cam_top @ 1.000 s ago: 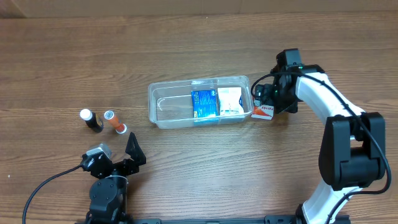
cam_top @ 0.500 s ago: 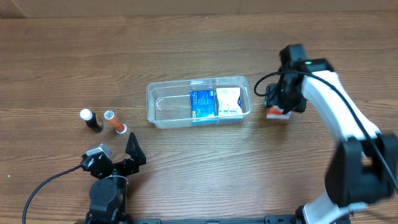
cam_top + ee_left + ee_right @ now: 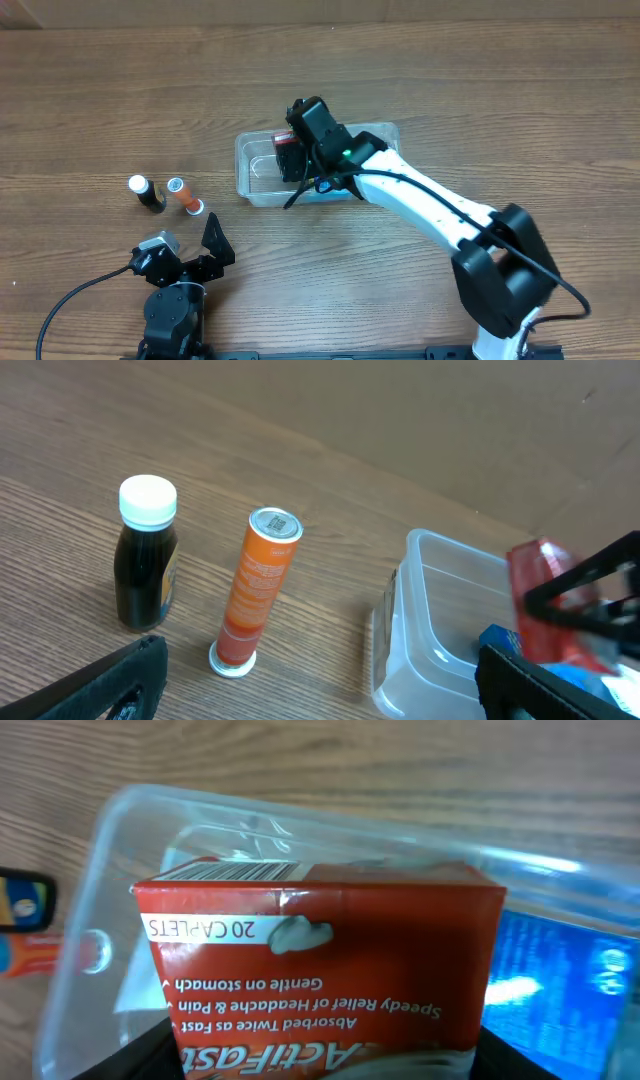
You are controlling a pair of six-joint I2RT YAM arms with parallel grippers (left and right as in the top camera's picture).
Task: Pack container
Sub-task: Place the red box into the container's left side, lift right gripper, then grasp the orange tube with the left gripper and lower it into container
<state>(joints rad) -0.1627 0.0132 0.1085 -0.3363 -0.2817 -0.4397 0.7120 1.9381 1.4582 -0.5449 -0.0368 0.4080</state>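
The right pincer [image 3: 291, 160] is closed on a red box [image 3: 286, 142]. Its 2 black fingers squeeze the box from both sides. In the right wrist view the box [image 3: 320, 960] fills about a third of the picture. It has white words on it, and a white strip says "20 CAPLETS". There is a bar code on the end that points away from the pincer.

The box is held over the left part of the container [image 3: 243, 172]. I cannot tell if the box touches the bottom of it. The container is a clear plastic tub with round corners. It lies in the middle of the counter [image 3: 500, 100], with its long side going left to right. A blue packet [image 3: 570, 970] lies inside it, just to the right of the red box. The white arm hides most of the tub's right part from above.

The left pincer [image 3: 212, 252] is wide open and holds nothing. It sits near the front edge of the counter, well apart from the tub.

In front of it are 2 small things, just beside each other. 1 is a dark bottle [image 3: 145, 555] with a white cap, standing upright. The other is an orange tube [image 3: 258, 590] that stands on its white end.
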